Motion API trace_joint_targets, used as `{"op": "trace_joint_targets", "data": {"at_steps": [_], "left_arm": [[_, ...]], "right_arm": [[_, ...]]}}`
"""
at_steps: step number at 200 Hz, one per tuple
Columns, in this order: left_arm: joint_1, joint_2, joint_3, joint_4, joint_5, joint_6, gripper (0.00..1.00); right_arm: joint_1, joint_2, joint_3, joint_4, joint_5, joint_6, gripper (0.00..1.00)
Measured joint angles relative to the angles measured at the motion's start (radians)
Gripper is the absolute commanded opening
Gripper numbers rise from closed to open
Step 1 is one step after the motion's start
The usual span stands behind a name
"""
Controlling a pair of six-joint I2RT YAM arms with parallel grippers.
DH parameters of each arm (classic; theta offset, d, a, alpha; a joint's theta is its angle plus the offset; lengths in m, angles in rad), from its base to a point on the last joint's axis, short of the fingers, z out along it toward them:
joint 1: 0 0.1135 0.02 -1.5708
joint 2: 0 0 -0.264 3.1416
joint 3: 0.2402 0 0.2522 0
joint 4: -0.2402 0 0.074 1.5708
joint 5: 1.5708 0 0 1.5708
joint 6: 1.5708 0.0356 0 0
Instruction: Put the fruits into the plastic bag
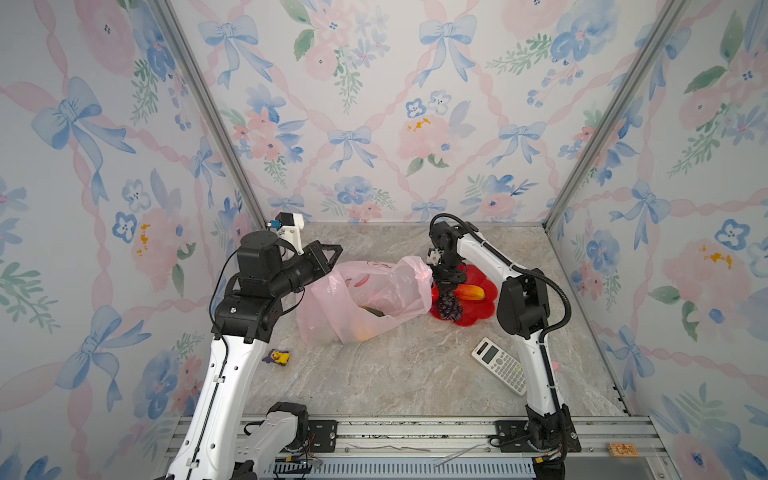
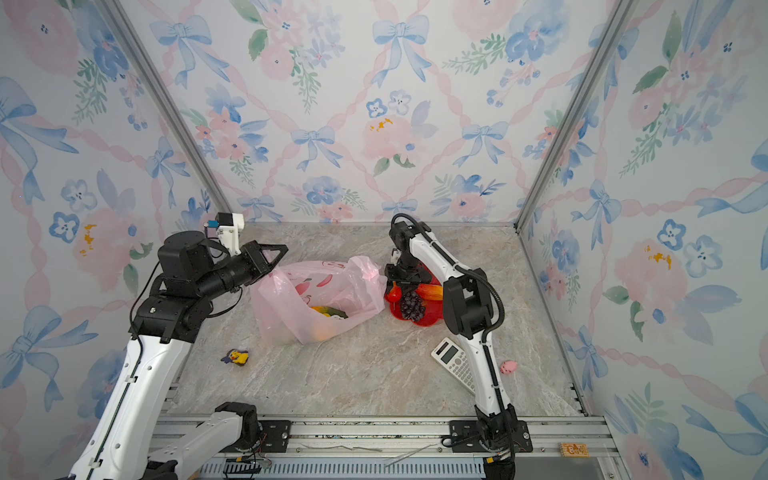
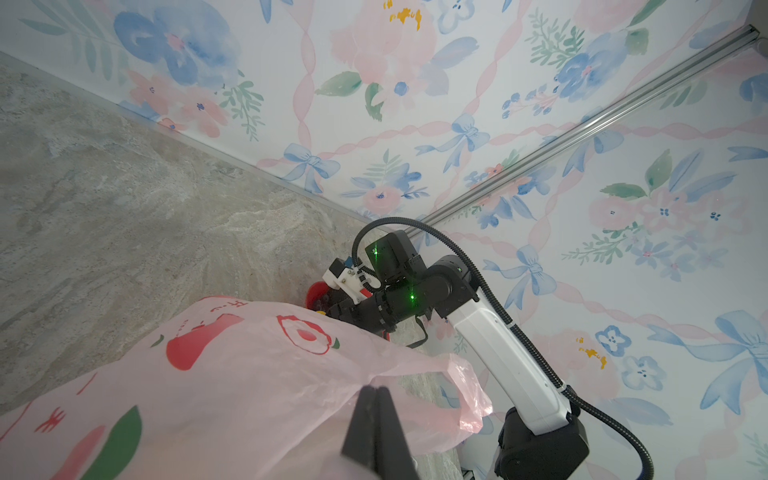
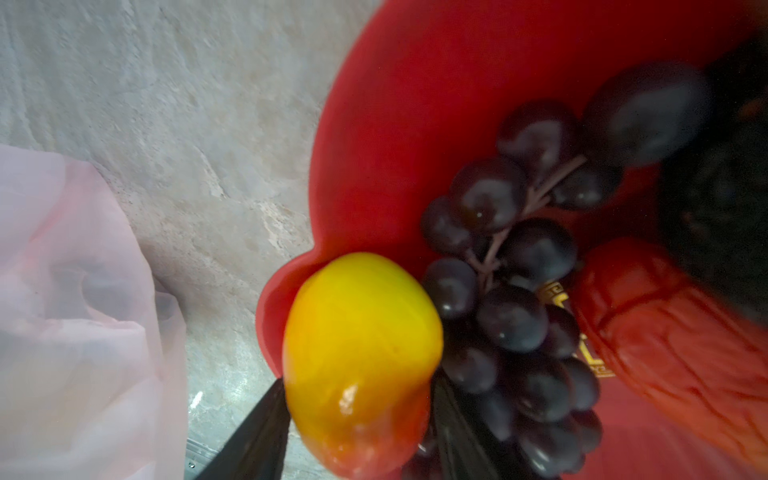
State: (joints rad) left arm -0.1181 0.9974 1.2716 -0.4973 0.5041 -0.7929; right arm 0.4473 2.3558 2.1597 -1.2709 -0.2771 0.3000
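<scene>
Left wrist: plastic bag, writing unreadable

From my station I saw the marble-patterned table carrying five things. The pale-pink plastic bag sat slumped just off centre toward ten o'clock, its lower part lying on the surface. Just beside it, at about two o'clock, sat the red flower-shaped plate. A white calculator lay face up at four o'clock, turned diagonally. A small pink pig figure stood near it, closer to the table's edge. At eight o'clock, well apart from the rest, lay a yellow duck toy.
</scene>
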Motion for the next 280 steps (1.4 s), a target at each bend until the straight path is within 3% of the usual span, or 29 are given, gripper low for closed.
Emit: {"op": "trace_joint_targets", "data": {"at_steps": [52, 102, 147, 186, 222, 257, 280], "left_arm": [[0.0, 0.0, 0.0, 0.0, -0.008, -0.002, 0.0], [0.0, -0.022, -0.014, 0.0, -0.011, -0.004, 0.0], [0.0, -0.033, -0.019, 0.0, -0.011, -0.004, 0.0], [0.0, -0.032, -0.019, 0.0, -0.011, -0.005, 0.0], [-0.011, -0.032, -0.019, 0.0, -0.016, -0.005, 0.0], [-0.024, -0.032, -0.019, 0.0, -0.026, -0.005, 0.0], [-0.037, -0.032, -0.019, 0.0, -0.032, -0.005, 0.0]], "right_arm": [[0.0, 0.038, 0.024, 0.002, -0.007, 0.0, 0.54], [0.0, 0.038, 0.022, 0.01, -0.007, 0.013, 0.38], [-0.007, -0.006, -0.019, 0.026, -0.007, 0.015, 0.36], [-0.054, -0.166, -0.147, 0.06, -0.039, 0.034, 0.35], [-0.169, -0.365, -0.237, 0.084, -0.093, 0.045, 0.35], [-0.271, -0.542, -0.259, 0.108, -0.157, 0.048, 0.34], [-0.282, -0.658, -0.257, 0.143, -0.203, 0.049, 0.34]]}}
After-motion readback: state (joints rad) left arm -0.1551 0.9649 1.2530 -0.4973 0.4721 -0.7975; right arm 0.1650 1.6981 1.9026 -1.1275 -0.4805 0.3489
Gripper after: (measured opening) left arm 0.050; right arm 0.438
